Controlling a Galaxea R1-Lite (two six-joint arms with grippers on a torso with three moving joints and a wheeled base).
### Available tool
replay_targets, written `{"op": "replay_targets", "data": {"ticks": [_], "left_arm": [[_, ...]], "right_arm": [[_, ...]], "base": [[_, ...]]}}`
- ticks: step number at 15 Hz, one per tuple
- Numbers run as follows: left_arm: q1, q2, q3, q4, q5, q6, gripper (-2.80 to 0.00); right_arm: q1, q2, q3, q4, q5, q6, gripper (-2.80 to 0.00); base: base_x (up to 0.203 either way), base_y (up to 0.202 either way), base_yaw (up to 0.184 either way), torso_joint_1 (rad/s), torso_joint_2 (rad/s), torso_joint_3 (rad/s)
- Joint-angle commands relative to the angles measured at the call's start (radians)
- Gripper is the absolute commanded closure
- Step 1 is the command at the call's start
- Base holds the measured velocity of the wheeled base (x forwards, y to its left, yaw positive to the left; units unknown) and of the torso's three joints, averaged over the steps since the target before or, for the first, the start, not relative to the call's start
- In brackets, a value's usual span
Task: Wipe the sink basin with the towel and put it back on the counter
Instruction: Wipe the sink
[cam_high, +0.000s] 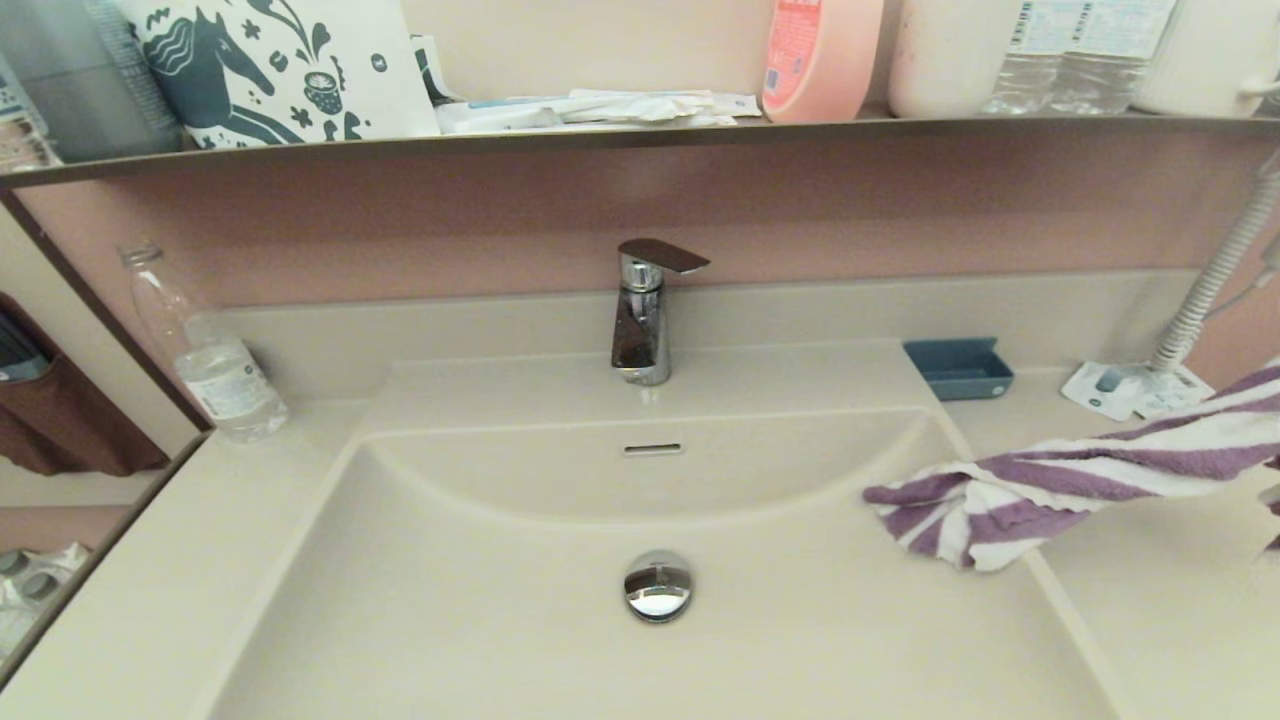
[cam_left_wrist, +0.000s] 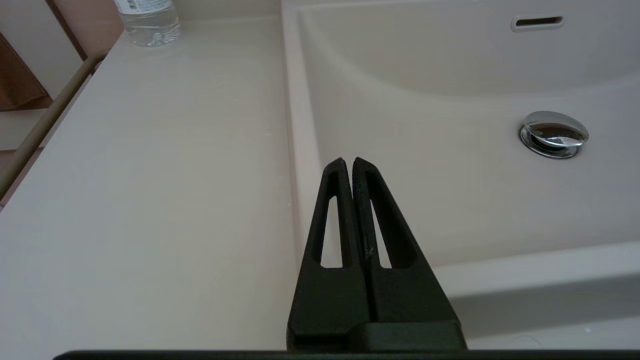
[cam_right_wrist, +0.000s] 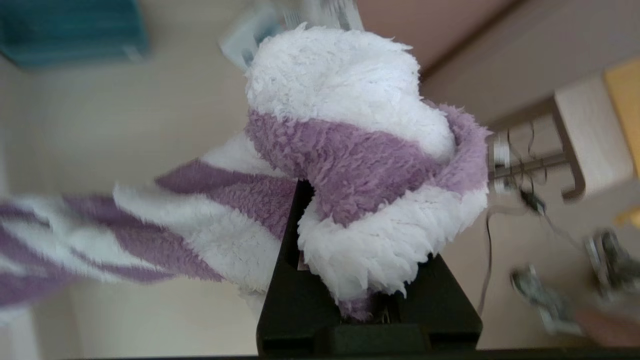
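Observation:
The purple-and-white striped towel (cam_high: 1040, 480) stretches from the head view's right edge across the counter (cam_high: 1150, 620). Its free end reaches the right rim of the cream sink basin (cam_high: 450, 620). My right gripper (cam_right_wrist: 345, 210) is shut on a bunched end of the towel (cam_right_wrist: 350, 165), which hides most of its fingers. In the basin I see the chrome drain plug (cam_high: 658, 585) and the overflow slot (cam_high: 653, 449). My left gripper (cam_left_wrist: 348, 161) is shut on nothing and hovers by the front of the basin's (cam_left_wrist: 450, 190) left rim, next to the left counter (cam_left_wrist: 150, 175).
A chrome faucet (cam_high: 645, 320) stands behind the bowl. A small blue tray (cam_high: 960, 367), a white leaflet (cam_high: 1130, 390) and a ribbed hose (cam_high: 1215, 280) sit at the back right. A water bottle (cam_high: 215, 370) stands back left. The dark-edged shelf (cam_high: 640, 135) above holds several containers.

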Motion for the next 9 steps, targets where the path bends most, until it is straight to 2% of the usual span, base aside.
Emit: {"op": "replay_targets", "data": {"ticks": [1, 4, 9], "left_arm": [[0.0, 0.001, 0.0, 0.0, 0.0, 0.0, 0.0], [0.0, 0.001, 0.0, 0.0, 0.0, 0.0, 0.0], [0.0, 0.001, 0.0, 0.0, 0.0, 0.0, 0.0]], "right_arm": [[-0.059, 0.005, 0.022, 0.024, 0.003, -0.021, 0.0], [-0.176, 0.051, 0.026, 0.03, 0.002, -0.07, 0.0], [-0.266, 0.132, -0.036, 0.017, 0.006, -0.085, 0.0]], "base": [[0.0, 0.0, 0.0, 0.0, 0.0, 0.0], [0.0, 0.0, 0.0, 0.0, 0.0, 0.0], [0.0, 0.0, 0.0, 0.0, 0.0, 0.0]]}}
